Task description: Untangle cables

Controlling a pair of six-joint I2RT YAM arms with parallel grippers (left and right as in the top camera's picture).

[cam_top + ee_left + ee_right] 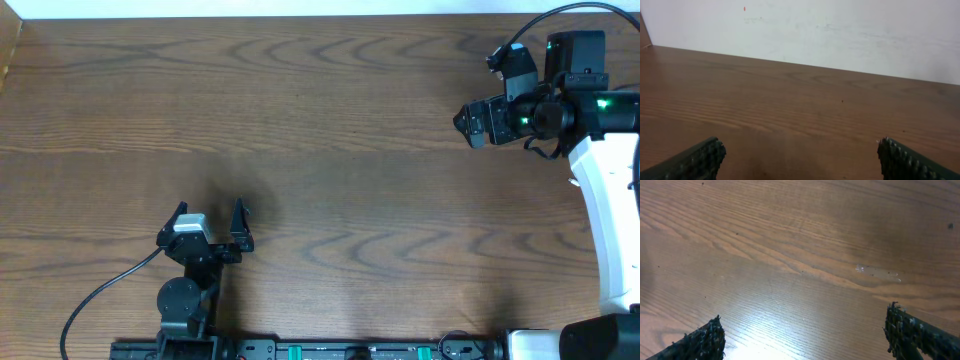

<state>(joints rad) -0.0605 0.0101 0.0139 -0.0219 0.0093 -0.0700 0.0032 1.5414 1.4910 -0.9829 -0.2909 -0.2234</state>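
Thin cables show in the overhead view. My left gripper (210,212) is open and empty, low over the wooden table (320,150) at the front left. In the left wrist view its fingers (800,156) spread wide over bare wood. My right gripper (475,90) is open and empty at the far right, pointing left. In the right wrist view its fingers (802,336) frame bare wood.
A thin black arm cable (100,295) runs from the left arm to the front edge. The white right arm body (605,200) stands along the right side. A white wall (840,30) lies behind the table's far edge. A small clear smear (877,271) marks the wood.
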